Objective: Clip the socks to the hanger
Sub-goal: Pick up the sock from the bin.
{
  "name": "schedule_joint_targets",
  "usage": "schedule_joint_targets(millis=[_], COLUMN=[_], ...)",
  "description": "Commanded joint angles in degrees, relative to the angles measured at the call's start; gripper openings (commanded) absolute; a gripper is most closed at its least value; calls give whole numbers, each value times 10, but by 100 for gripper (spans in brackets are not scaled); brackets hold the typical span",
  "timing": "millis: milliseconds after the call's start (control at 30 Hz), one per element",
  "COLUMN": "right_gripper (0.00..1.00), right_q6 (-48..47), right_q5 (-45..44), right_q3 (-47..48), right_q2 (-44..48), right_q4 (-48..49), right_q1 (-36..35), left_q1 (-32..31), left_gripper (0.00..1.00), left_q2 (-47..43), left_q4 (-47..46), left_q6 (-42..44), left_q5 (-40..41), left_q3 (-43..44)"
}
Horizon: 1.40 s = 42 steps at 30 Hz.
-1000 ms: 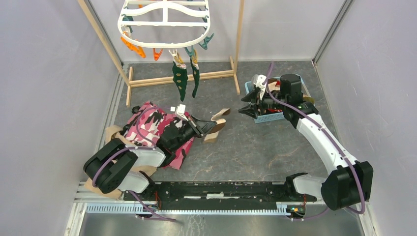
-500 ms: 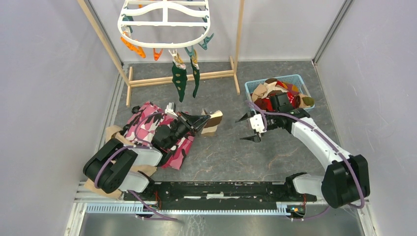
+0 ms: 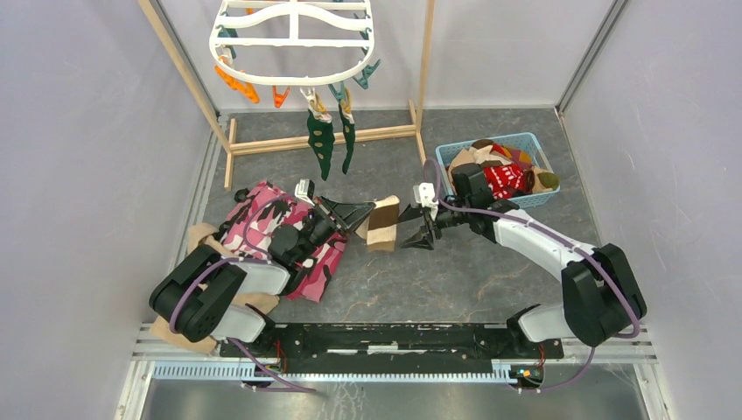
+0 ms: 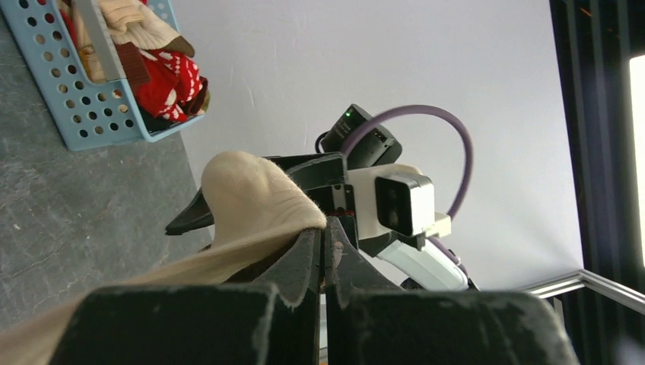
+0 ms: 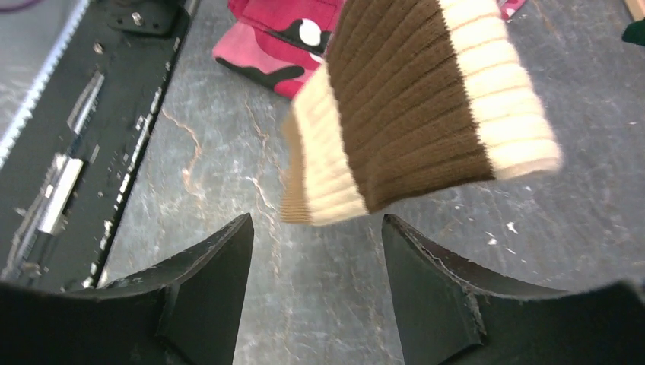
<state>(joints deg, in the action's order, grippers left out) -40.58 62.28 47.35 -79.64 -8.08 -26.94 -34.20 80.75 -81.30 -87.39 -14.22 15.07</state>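
The left jaws are clenching the brown-striped sock (image 3: 382, 227), its free end dangling just ahead of the released right jaws.

Bright even light, soft shadows; sock (image 5: 426, 99) blurred in right wrist view; top view sharp.

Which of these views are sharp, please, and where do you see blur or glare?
Top external: evenly lit and sharp, only soft shadows. Left wrist: the left gripper up close is dark and soft, and a strip at the right edge is blown out white. Right wrist: the brown-striped sock is blurred at its edges, the table behind it crisper.
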Motion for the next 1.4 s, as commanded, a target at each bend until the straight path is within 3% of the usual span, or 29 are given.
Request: schedule_joint_targets(millis=[0,200,367,600,933,1033,1200,1267,1367], right_gripper=[68,60,54,57,58,47,6,0,0], right_q6=[153,221,325,463,570,595,605,606,614], right_q5=[21,20,-34,-112,-101,-99,-80,-75,-60], right_q3=[-14,-13,-28,-63,-95,-99,-89,-87,-82], right_q2=[-10,-18,-17,-4,-4,-9,-11,-8,-6], right_q4=[131,171,242,334,434,450,447,441,436], right_q1=[-21,-66,-71,-52,-38,-38,-37,-35,-26], left_q1=[2,2,1,2,-6,-9,-9,-7,8], left_gripper=[2,2,2,2,2,2,2,5,23], left_q2=[5,6,3,-4,-3,-2,-3,-1,5], left_q4=[-52,-53,-54,-52,-49,-51,-48,-47,-32], left_q6=[-17,-16,-16,-14,-14,-13,-2,10,36], left_q5=[-15,-14,-14,-13,-14,-14,-5,1,-1], left_q3=[18,21,21,17,26,29,22,18,11])
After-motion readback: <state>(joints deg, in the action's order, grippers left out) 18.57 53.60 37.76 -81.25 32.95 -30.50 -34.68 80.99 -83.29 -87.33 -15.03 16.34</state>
